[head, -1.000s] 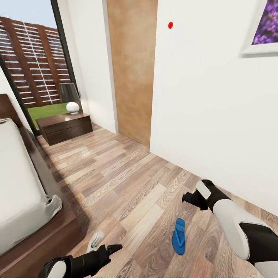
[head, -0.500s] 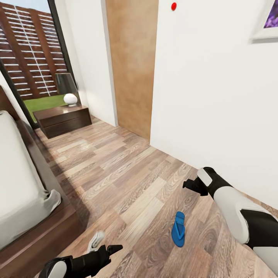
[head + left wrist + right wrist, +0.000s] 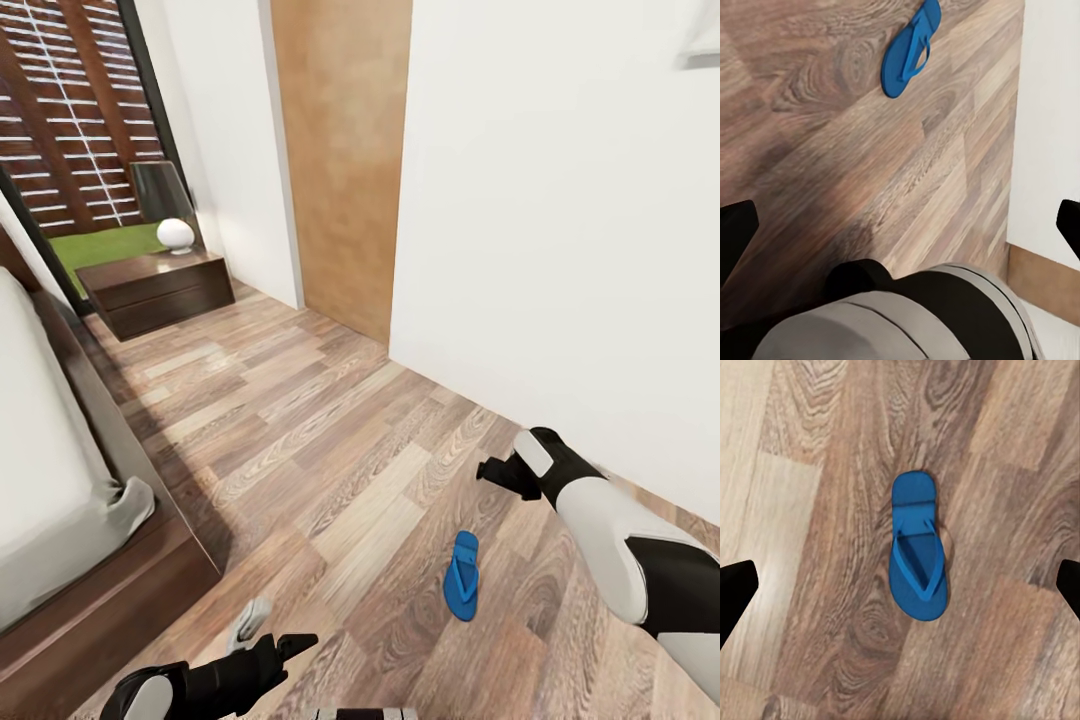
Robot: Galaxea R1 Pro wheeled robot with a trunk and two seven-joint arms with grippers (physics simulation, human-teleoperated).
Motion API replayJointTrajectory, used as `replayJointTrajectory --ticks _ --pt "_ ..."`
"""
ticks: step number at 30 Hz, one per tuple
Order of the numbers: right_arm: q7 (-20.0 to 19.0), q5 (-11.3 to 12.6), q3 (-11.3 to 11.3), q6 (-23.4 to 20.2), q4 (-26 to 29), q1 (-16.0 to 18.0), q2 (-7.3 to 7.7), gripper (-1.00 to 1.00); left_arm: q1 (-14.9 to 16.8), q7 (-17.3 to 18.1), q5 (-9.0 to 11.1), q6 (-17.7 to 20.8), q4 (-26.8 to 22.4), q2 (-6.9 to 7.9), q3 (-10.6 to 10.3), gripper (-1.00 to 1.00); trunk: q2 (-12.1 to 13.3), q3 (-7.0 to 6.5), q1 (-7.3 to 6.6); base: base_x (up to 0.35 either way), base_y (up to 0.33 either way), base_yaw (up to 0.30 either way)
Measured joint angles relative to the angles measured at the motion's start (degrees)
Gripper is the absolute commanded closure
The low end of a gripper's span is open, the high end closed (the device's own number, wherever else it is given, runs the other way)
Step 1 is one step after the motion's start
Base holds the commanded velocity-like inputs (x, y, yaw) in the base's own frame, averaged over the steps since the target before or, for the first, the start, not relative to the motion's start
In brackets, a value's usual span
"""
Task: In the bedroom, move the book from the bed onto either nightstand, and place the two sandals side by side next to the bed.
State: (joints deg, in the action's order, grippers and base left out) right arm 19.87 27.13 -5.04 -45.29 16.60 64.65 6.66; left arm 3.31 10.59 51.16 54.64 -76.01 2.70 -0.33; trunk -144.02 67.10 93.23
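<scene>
One bright blue sandal (image 3: 461, 590) lies flat on the wood floor, between the bed (image 3: 120, 590) and the white wall. My right gripper (image 3: 497, 470) hangs open a little beyond it; in the right wrist view the sandal (image 3: 918, 556) lies straight below the spread fingertips (image 3: 735, 589). My left gripper (image 3: 290, 645) is low near the bed's foot corner, open, with the sandal (image 3: 911, 49) farther off. The nightstand (image 3: 155, 290) stands at the far end beside the bed. The book is out of view; the second sandal lies on the floor by my left gripper.
A lamp with a white round base (image 3: 175, 235) sits on the nightstand. A small pale grey sandal (image 3: 248, 622) lies on the floor by my left gripper. A wooden door (image 3: 340, 160) and white wall (image 3: 560, 250) bound the floor strip on the right.
The whole picture has slid upward as the head camera tilted down. The sandal stays put on the floor, and both arms hold about the same pose.
</scene>
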Motion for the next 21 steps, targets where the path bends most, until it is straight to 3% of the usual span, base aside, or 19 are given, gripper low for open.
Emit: replayJointTrajectory --ticks 15,21 --pt "0.0 0.0 0.2 2.1 -0.7 0.3 -0.36 -1.00 0.0 0.1 0.1 0.7 -0.1 0.00 0.1 -1.00 -0.2 3.33 0.39 0.000 0.000 0.000" --pt "0.0 0.1 0.2 2.3 -0.7 0.3 -0.45 -1.00 0.0 2.3 0.0 1.4 -0.6 0.07 0.3 -1.00 -0.3 4.66 0.54 0.000 0.000 0.000"
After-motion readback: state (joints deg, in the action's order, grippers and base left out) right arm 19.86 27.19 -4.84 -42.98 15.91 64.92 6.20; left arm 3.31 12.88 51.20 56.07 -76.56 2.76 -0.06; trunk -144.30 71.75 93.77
